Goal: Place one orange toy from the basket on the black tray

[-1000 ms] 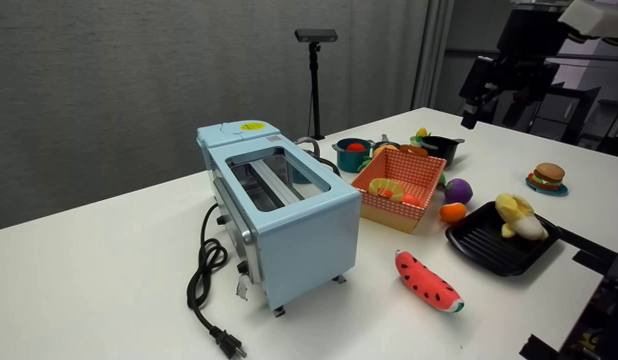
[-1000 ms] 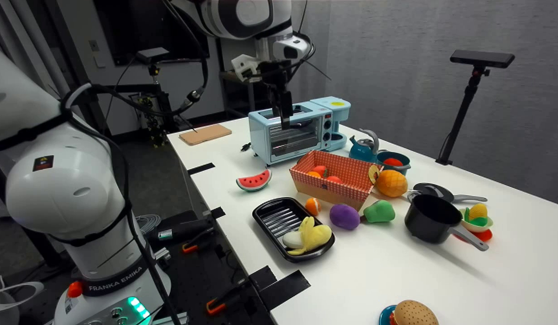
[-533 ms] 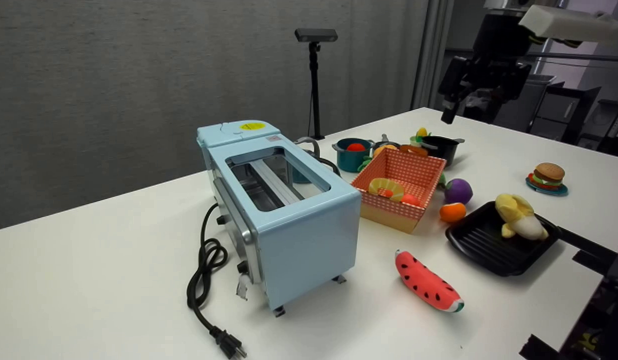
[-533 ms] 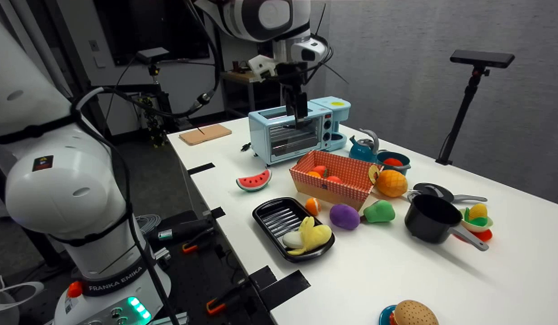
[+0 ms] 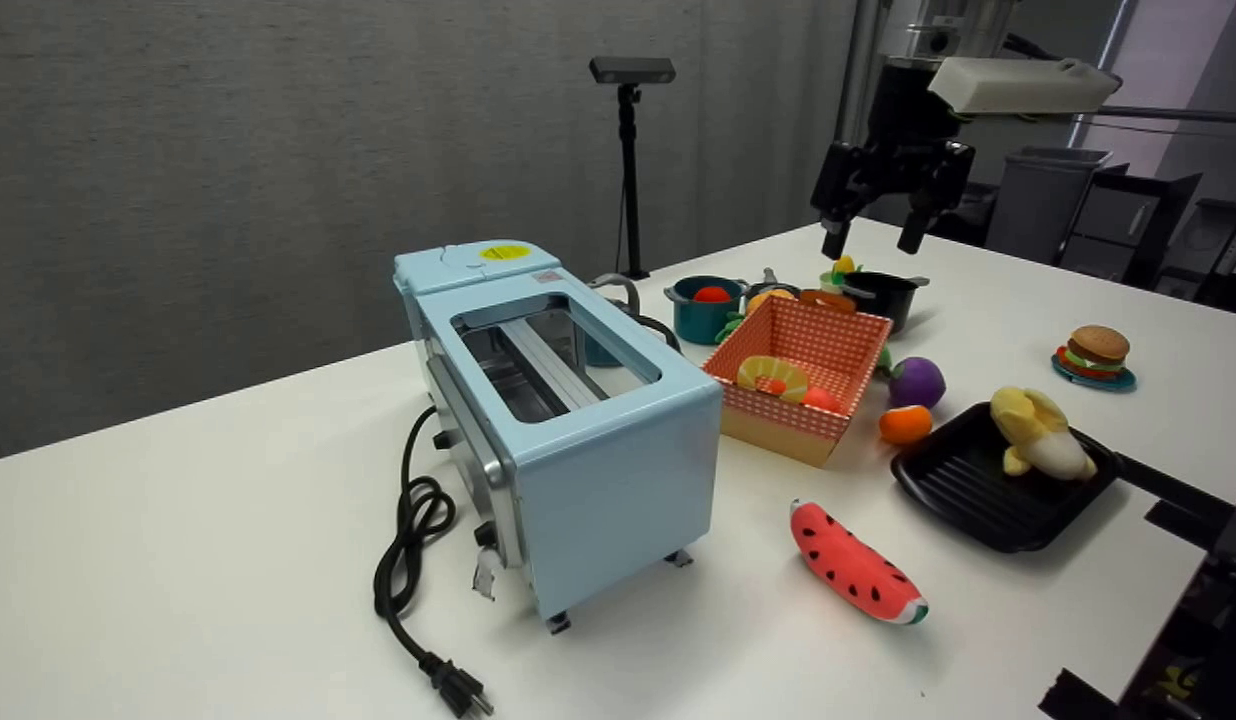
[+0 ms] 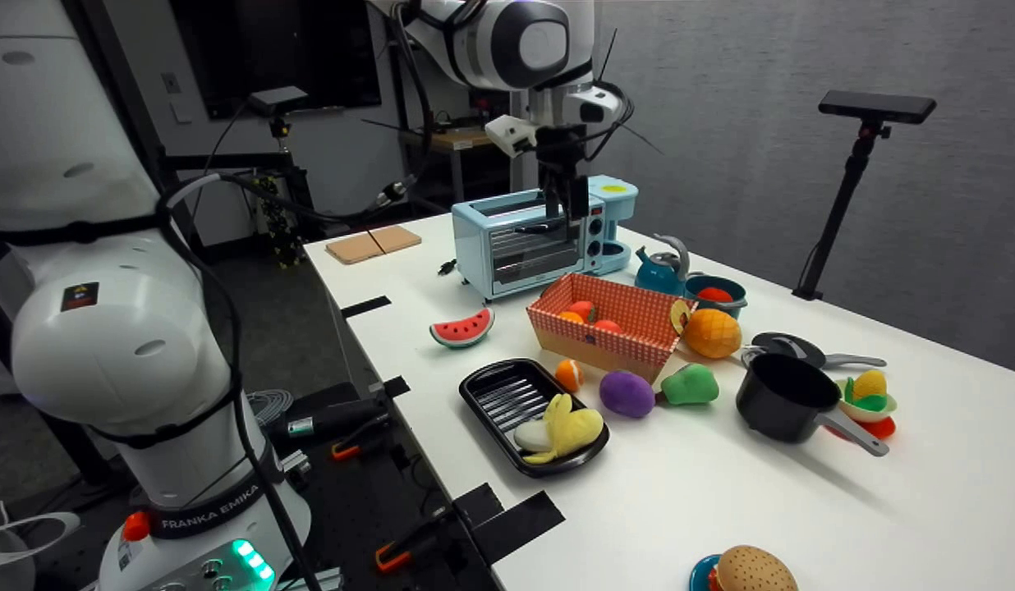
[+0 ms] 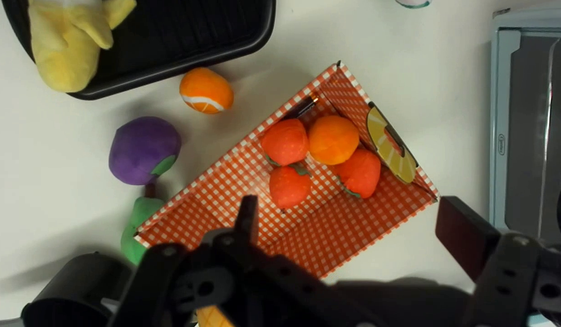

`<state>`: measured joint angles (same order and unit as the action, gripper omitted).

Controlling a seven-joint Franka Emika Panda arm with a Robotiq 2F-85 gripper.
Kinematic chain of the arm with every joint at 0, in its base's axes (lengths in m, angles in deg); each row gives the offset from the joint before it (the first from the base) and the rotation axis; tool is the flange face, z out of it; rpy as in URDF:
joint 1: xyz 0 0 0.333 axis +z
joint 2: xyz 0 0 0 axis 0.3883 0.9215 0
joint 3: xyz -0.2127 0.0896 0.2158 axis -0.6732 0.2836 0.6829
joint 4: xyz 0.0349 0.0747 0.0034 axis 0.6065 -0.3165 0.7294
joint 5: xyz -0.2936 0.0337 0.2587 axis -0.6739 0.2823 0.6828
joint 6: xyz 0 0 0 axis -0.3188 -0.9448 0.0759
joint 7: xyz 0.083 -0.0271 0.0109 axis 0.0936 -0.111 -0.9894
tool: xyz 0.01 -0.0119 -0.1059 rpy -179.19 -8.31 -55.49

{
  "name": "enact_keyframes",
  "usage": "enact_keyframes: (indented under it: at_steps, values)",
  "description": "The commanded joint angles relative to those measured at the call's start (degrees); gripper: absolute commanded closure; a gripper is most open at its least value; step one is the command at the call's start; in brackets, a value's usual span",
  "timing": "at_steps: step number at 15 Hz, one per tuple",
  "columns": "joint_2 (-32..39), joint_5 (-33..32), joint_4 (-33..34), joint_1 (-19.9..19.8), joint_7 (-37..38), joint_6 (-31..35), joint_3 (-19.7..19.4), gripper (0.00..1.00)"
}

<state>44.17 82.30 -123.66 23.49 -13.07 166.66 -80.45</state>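
Note:
The basket [image 5: 828, 345] is a red-orange and white checked box, also in the other outside picture [image 6: 631, 305] and the wrist view [image 7: 235, 177]. In the wrist view a round orange toy [image 7: 333, 140] lies in it among several red strawberry toys [image 7: 290, 186]. The orange toy also shows in an exterior view [image 6: 570, 317]. The black tray [image 6: 507, 398] holds a peeled banana toy [image 6: 567, 431]. A smaller orange segment-marked toy [image 7: 206, 91] lies on the table between basket and tray. My gripper [image 7: 355, 218] is open and empty, high above the table; it also shows in an exterior view [image 5: 874, 243].
A light-blue toaster [image 6: 528, 238] stands beside the basket. A purple eggplant [image 6: 626, 394], green pear [image 6: 690, 384], black pot [image 6: 783, 398] and large orange-yellow toy [image 6: 713, 332] lie near the basket. A watermelon slice [image 6: 464, 328] lies near the toaster.
My gripper has moved across, leftward in one outside picture and rightward in the other, and has turned somewhat. It stays open. The basket, tray and toys have not moved.

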Motion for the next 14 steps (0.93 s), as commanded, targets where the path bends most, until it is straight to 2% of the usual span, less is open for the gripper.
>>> enact_keyframes:
  at_steps: [1,6,14]
  values:
    - [6.17,-3.77,6.60,1.67,3.46,-0.89,-0.22,0.00]
    - [11.48,-6.13,11.38,3.63,4.53,-1.24,-1.11,0.00]
    - [15.62,-4.98,14.20,4.64,2.93,0.36,-2.41,0.00]
